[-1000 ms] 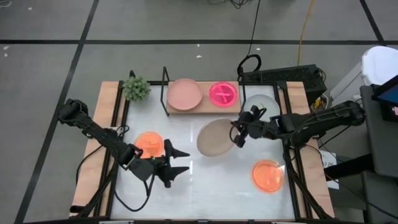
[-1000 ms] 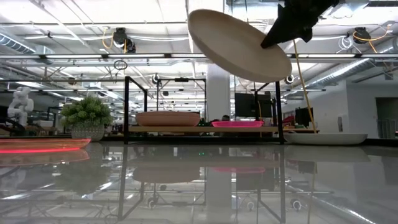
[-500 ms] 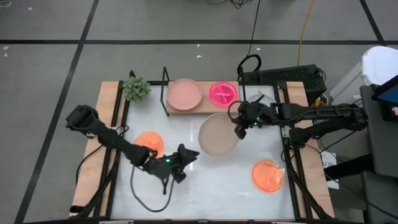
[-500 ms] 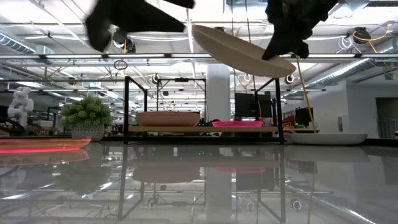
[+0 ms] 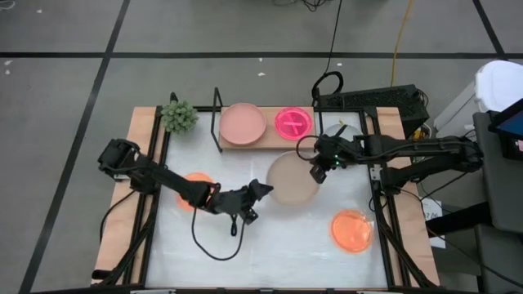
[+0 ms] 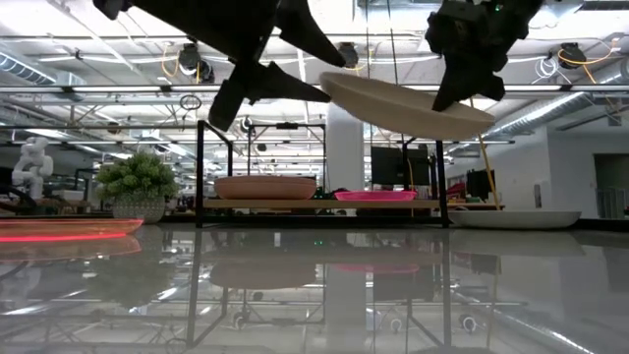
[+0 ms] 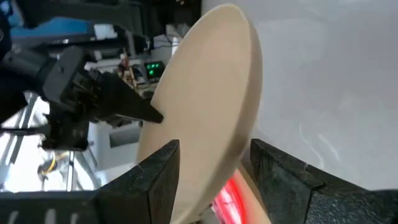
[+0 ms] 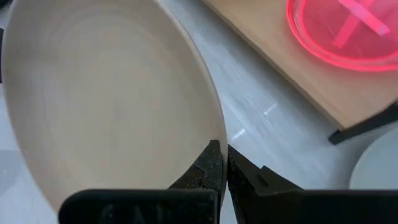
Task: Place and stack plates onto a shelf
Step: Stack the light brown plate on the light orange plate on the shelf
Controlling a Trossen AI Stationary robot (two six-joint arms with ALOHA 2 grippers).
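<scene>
High view: right claw (image 5: pixel 315 174) is clamped on the rim of a large matte beige round plate (image 5: pixel 292 178), held in the air above the white table (image 5: pixel 286 245), just in front of the light-wood shelf with black wire frame (image 5: pixel 266 140). Left claw (image 5: pixel 260 191) is at the opposite edge of the same plate, fingers parted to a medium gap around the rim; cannot tell if they touch it. On the shelf: 1 dusty pink matte plate (image 5: pixel 243 122) and 1 small glossy hot pink plate (image 5: pixel 292 122), side by side. On the table: 1 orange translucent plate (image 5: pixel 351 229) near the right front, another orange plate (image 5: pixel 193 189) under the left arm, 1 pale grey plate (image 5: pixel 347 135) behind the right arm. Small green potted plant (image 5: pixel 179 116) sits left of the shelf.

Low view: beige plate (image 6: pixel 408 103) hangs slightly tilted above shelf level, a claw at each end.

Left wrist view: 2 dark fingers (image 7: pixel 163 168) straddle the plate edge (image 7: pixel 205 106).

Right wrist view: fingertips (image 8: pixel 214 163) pinched together on the plate rim.
</scene>
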